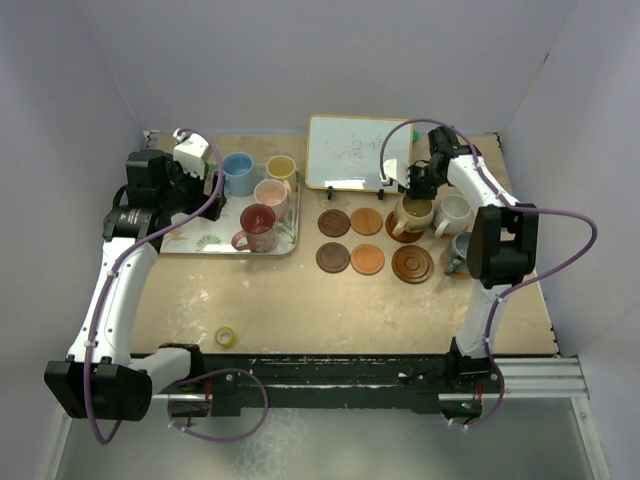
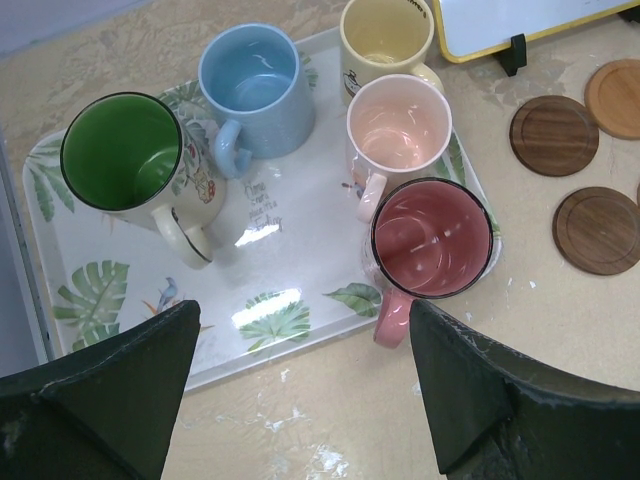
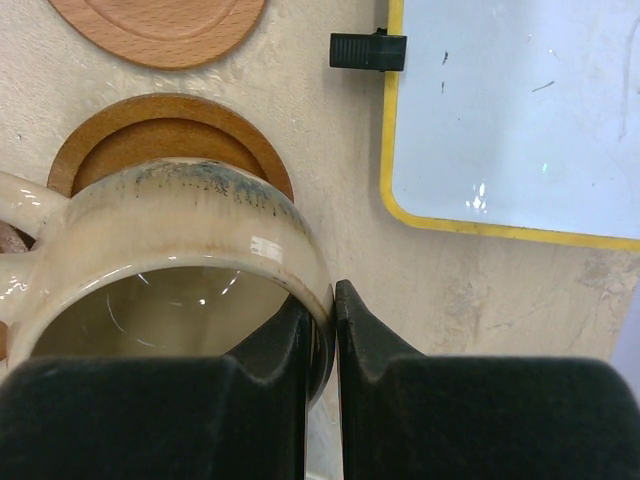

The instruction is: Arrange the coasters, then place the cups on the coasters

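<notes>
The right gripper (image 3: 325, 300) pinches the rim of the shiny tan cup (image 3: 180, 220), which partly hides 1 brown coaster (image 3: 170, 125). The left gripper (image 2: 302, 310) hangs wide open.

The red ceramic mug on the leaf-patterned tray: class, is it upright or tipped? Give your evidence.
Upright. The red ceramic mug stands mouth-up on the leaf-patterned tray, its round rim and empty inside facing up in the left wrist view.
</notes>
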Robot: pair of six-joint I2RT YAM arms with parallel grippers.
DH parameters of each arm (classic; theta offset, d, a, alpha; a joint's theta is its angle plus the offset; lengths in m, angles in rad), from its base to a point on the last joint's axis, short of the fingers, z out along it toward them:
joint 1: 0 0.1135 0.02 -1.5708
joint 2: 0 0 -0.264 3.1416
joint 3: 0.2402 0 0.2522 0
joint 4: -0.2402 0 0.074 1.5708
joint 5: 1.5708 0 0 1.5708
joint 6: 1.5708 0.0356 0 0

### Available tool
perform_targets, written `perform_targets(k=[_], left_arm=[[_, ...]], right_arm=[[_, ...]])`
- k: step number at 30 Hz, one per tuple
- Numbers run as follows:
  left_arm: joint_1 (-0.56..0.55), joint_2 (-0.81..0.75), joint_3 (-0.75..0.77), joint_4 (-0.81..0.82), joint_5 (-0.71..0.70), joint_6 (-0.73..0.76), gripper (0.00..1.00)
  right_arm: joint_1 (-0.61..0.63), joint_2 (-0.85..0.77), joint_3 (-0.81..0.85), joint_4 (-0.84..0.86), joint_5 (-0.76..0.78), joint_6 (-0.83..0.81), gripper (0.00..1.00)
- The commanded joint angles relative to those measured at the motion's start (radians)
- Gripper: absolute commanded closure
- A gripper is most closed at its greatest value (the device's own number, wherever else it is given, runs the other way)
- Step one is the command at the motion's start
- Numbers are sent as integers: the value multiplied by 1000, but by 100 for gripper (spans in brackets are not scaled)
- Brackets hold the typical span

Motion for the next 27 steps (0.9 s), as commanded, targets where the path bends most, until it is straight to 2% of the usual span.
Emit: perform_targets(k=[1, 27], left_arm=[[6, -12, -2, 41, 19, 7, 18], [6, -23, -12, 34, 21, 19, 18]], right_arm=[[2, -14, 61, 0, -36, -20, 100], [32, 3, 61, -15, -47, -3, 100]])
